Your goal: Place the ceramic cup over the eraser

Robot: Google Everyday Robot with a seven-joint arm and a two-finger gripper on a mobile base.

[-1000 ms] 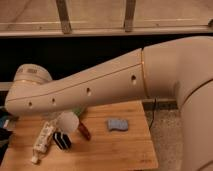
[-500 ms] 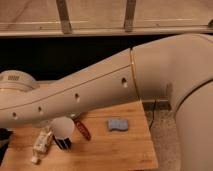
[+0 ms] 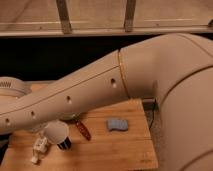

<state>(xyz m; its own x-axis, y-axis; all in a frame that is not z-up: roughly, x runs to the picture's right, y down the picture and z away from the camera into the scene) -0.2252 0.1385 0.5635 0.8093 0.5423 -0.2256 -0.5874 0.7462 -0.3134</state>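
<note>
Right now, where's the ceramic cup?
The ceramic cup is held above the left of the wooden table, near the eraser, left of the dark red oblong; the tool is out of view.

Tabletop (image 3: 110,152): wooden, pale planks, lower centre of the frame. Blue-grey flat pad (image 3: 118,124): lying flat, centre right of the tabletop. Dark red oblong thing (image 3: 83,130): lying slanted, left of the pad and apart from it. White tube with label (image 3: 40,148): lower left, lying slanted near the edge
</note>
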